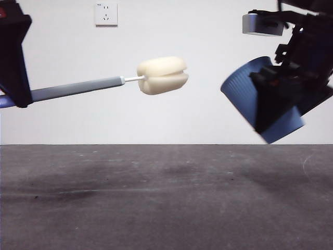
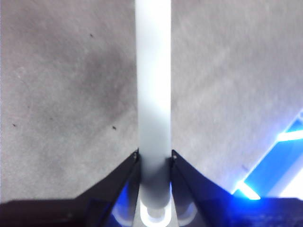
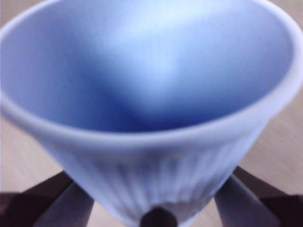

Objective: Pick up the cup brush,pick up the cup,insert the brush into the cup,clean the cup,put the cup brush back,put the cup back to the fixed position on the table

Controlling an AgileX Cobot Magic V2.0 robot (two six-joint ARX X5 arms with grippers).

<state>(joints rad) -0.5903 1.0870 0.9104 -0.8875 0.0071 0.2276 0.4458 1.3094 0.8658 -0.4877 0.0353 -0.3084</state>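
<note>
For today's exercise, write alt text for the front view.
Two end effectors hold things in mid-air above the table: the left end effector grips the cup brush, its sponge pointing at the tilted cup held by the right end effector.

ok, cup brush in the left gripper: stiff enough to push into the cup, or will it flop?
Handle probably stiff: the cup brush juts out nearly level from the left gripper without drooping. The cream sponge head looks soft, likely to compress once pushed into the cup. The thin white neck may flex slightly.
</note>
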